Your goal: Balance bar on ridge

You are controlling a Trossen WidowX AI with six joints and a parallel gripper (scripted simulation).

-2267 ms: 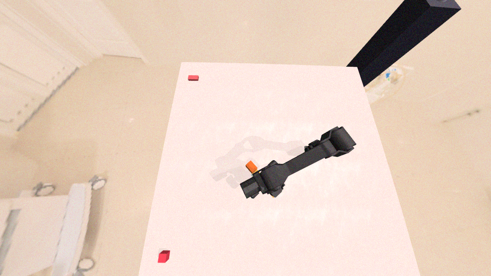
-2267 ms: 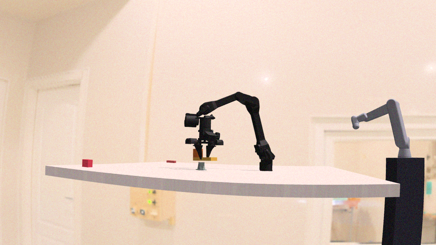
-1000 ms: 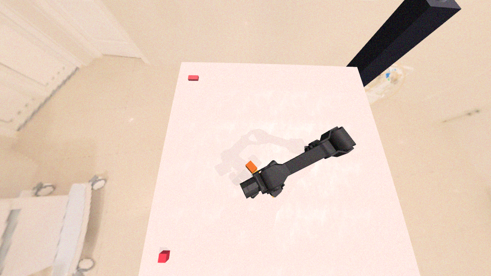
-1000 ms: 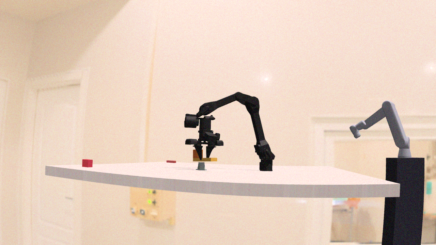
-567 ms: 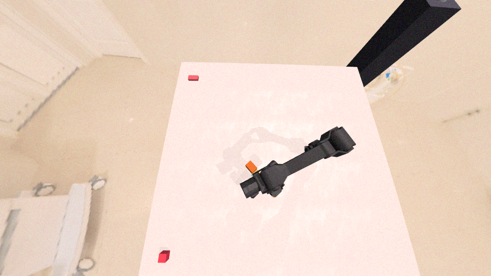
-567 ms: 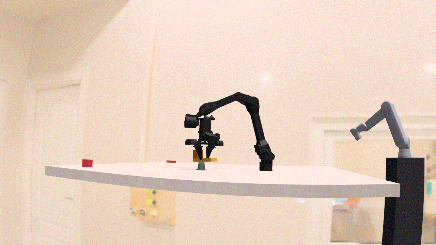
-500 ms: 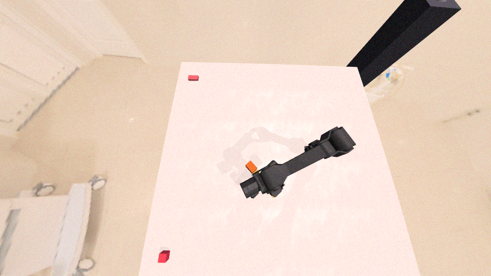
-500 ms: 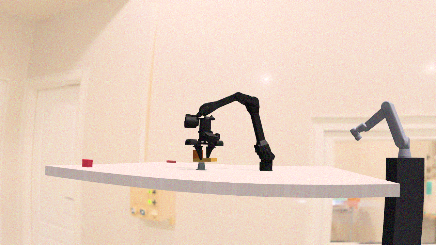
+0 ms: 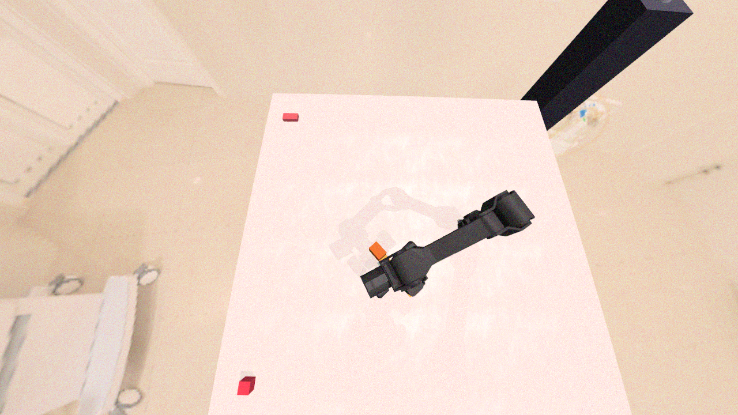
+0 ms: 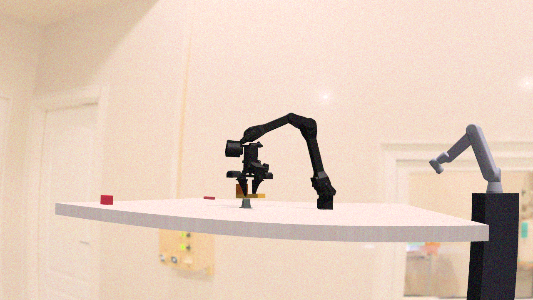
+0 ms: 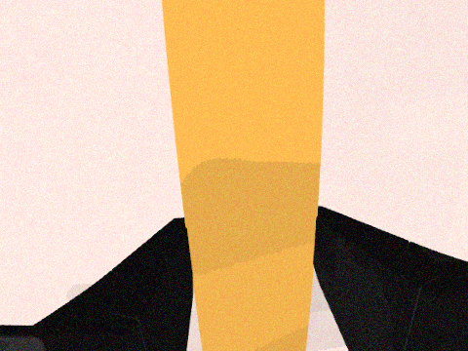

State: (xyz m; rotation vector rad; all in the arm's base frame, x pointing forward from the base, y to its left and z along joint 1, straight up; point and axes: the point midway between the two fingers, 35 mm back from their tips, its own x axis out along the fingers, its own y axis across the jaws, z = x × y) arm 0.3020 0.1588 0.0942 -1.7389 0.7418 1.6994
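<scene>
Yellow bar (image 10: 256, 195) is clamped in my gripper (image 10: 250, 186) above 1 ridge (image 10: 245, 203); 2 red blocks (image 10: 106, 199); I read no writing.

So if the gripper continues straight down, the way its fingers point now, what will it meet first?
The gripper, shut on the yellow bar, points down at the small grey ridge on the table. The bar would probably meet the ridge first, though depth alignment is unclear.

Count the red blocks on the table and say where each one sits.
2. One red block lies flat near the table's far left corner in the top view; the other red block sits near its near left corner. None appears hidden.
</scene>
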